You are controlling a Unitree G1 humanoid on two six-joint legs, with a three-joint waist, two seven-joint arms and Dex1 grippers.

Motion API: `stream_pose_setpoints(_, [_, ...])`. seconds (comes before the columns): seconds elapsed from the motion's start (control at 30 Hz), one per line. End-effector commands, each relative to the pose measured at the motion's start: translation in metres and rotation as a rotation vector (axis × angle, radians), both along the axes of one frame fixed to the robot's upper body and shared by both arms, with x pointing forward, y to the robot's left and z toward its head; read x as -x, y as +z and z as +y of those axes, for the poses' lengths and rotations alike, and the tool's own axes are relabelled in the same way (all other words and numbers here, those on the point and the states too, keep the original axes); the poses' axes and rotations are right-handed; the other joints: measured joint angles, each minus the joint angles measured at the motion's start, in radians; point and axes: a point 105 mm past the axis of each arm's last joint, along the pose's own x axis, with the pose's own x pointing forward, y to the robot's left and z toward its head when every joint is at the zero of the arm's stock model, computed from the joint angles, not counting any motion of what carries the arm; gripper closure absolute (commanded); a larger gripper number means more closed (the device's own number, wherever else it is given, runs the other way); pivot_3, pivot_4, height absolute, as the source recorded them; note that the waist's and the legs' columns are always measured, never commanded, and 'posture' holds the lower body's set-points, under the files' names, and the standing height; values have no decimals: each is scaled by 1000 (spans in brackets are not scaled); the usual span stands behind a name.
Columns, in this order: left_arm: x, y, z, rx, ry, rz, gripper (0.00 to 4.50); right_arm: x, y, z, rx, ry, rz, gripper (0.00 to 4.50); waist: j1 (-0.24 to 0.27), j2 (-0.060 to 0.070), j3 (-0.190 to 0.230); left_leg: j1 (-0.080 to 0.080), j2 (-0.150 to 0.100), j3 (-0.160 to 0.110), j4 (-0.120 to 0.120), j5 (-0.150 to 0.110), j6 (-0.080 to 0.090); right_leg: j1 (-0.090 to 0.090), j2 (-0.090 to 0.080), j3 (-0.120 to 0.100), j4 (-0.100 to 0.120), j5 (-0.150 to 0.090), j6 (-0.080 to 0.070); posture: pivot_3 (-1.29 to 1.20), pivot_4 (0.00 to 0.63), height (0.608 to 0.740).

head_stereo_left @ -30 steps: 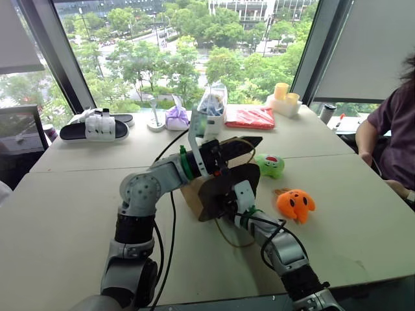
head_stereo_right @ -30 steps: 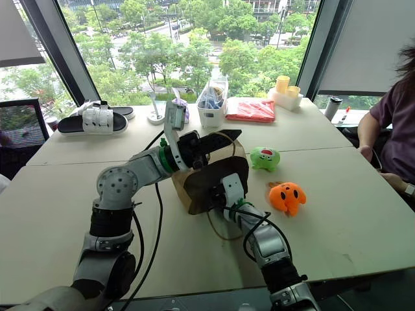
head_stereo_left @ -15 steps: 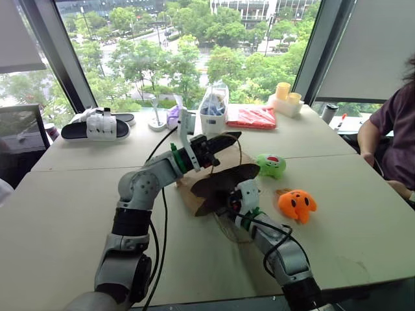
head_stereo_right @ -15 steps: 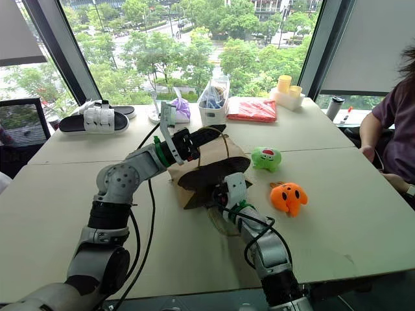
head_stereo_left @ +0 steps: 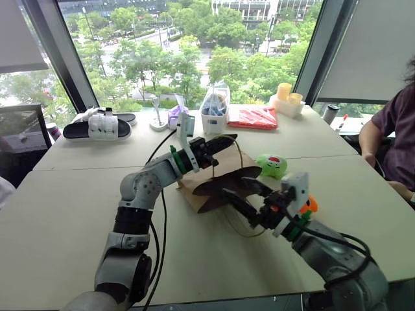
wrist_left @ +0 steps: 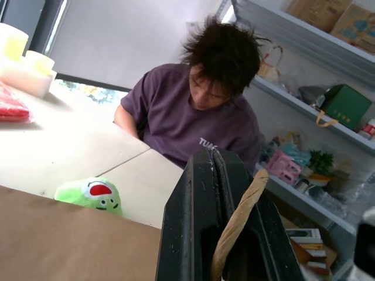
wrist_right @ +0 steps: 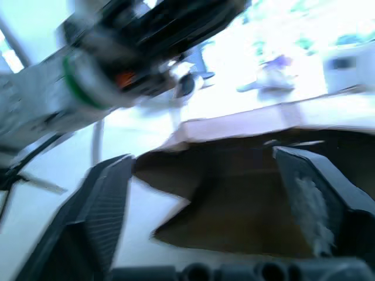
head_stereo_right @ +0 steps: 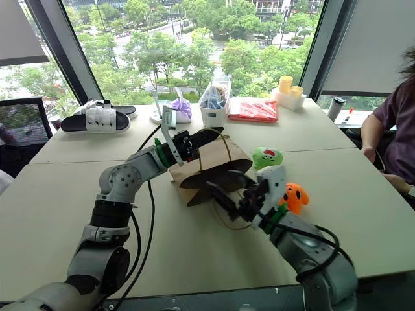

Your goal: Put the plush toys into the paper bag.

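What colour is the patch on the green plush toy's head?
Red with a white edge, on the green plush toy; the left wrist view shows it best.

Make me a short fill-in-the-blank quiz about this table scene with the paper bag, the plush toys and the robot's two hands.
1. The left hand is shut on the paper bag's cord ____.
2. The right hand is empty, with its fingers ____.
3. The green plush toy lies on the ____, outside the bag.
4. The bag's mouth faces the ____ hand.

Missing words: handle; open; table; right
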Motion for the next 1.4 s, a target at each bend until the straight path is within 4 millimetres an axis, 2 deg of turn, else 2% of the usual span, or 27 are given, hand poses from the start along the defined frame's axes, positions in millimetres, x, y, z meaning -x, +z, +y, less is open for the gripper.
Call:
stream_pose_setpoints(0.03, [6, 13, -1, 3, -23, -56, 4500, -3, 3, -41, 61, -135, 5, 34, 1, 0, 0, 0, 0, 0, 0, 0, 0, 0, 0, 0, 0, 0, 0, 0, 150, 740])
stream_pose_setpoints(0.13, [7, 11, -3, -5, -33, -57, 4500, -22, -21, -81, 232, -307, 82, 34, -2, 0, 0, 1, 0, 0, 0, 0, 1, 1, 0, 0, 0, 0, 0, 0, 150, 740])
stream_pose_setpoints(0.23, [8, 9, -4, -7, -35, -59, 4500, -37, -51, -104, 400, -407, 169, 34, -3, 0, 0, 1, 0, 2, 0, 0, 1, 0, 0, 0, 0, 0, 0, 0, 150, 740])
stream_pose_setpoints(0.3, [8, 9, -5, -8, -31, -66, 4500, -46, -72, -109, 476, -423, 233, 34, -4, 0, 0, 1, 0, 2, 0, 0, 1, 0, 0, 0, 0, 0, 0, 0, 150, 740])
stream_pose_setpoints(0.4, [9, 9, -6, -20, -19, -87, 4500, -52, -98, -102, 494, -370, 300, 34, -4, 0, 0, 1, 0, 2, 0, 0, 1, 0, 0, 1, 0, 0, 0, 0, 150, 740])
stream_pose_setpoints(0.5, [13, 11, -7, -25, -16, -112, 4500, -50, -109, -102, 547, -351, 302, 846, -2, 0, 0, 1, 0, 2, 0, 0, 1, 1, 0, 0, 0, 0, 0, 0, 150, 740])
stream_pose_setpoints(0.7, [12, 14, -4, -14, 3, -110, 4500, -51, -104, -111, 576, -376, 266, 3779, -3, -1, 0, 3, 0, 1, 1, 0, 1, 4, 0, 1, 0, 0, 0, 0, 150, 740])
stream_pose_setpoints(0.77, [11, 13, -4, -16, 5, -108, 4500, -51, -100, -112, 574, -383, 249, 4439, -3, -1, 0, 4, 0, 1, 1, 0, 1, 5, 0, 0, -1, 0, 0, 0, 150, 740])
stream_pose_setpoints(0.83, [9, 15, -3, -14, 5, -107, 4500, -48, -73, -101, 457, -338, 154, 4483, -2, -1, 0, 5, 0, 1, 1, 0, 1, 6, 0, 0, -1, 0, 0, 0, 150, 740])
stream_pose_setpoints(0.93, [6, 19, 0, -1, 10, -102, 4500, -26, -28, -70, 285, -158, 27, 4483, -1, 1, 1, 4, 0, 1, 0, 0, 1, 5, 0, 0, -1, 0, 0, 0, 150, 740])
stream_pose_setpoints(1.03, [4, 20, 0, 1, 6, -101, 4500, -6, -10, -47, 225, -12, 30, 4483, -2, 1, 1, 3, 0, 0, 0, -1, 1, 4, 0, 0, -1, 0, 0, 0, 150, 740])
stream_pose_setpoints(1.13, [4, 19, -3, -2, -11, -100, 4500, 11, -4, -25, 188, 125, 86, 4483, 0, 1, 1, 3, 0, 0, 0, -1, 1, 5, 0, 0, -2, 0, 0, 0, 150, 740])
stream_pose_setpoints(1.23, [6, 19, -6, 1, -23, -102, 4500, 18, -6, -10, 193, 213, 133, 4483, 1, 0, 1, 3, 0, 0, 1, -1, 1, 5, 0, 0, -2, 0, 0, 0, 150, 740])
stream_pose_setpoints(1.3, [8, 21, -10, 9, -36, -105, 4500, 15, -9, -2, 212, 233, 152, 4483, 1, 0, 1, 3, 0, 0, 1, -1, 2, 5, 0, 0, -2, 0, 0, 0, 150, 740])
stream_pose_setpoints(1.4, [15, 25, -15, 24, -67, -111, 4500, -3, -17, 10, 223, 221, 169, 4483, -2, 0, 1, 3, 0, 0, 1, -1, 2, 5, 0, 0, -2, 0, 0, 0, 150, 740])
